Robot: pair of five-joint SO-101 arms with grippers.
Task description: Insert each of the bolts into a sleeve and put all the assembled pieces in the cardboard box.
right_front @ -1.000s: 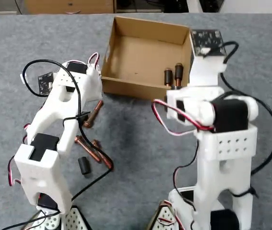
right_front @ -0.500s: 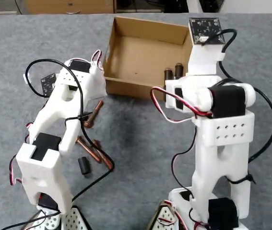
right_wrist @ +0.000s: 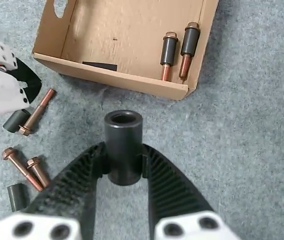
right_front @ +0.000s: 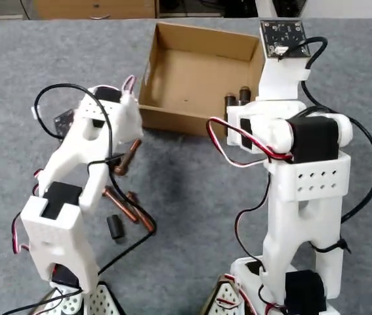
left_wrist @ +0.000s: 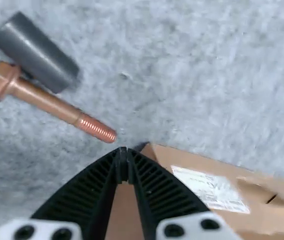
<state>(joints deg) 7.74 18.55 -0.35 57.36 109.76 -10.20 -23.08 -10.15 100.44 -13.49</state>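
Just outside front wall of cardboard box: your right gripper clamps sleeve upright, bore up. Your left gripper, closed and empty, sits nearer loose bolt, threads pointing at box corner.

Overhead view, close downward wrist views, all sharing cardboard box

A grey-covered table is noted. A cardboard box is set at its far middle. Three loose bolts and two black sleeves are laid left of centre.
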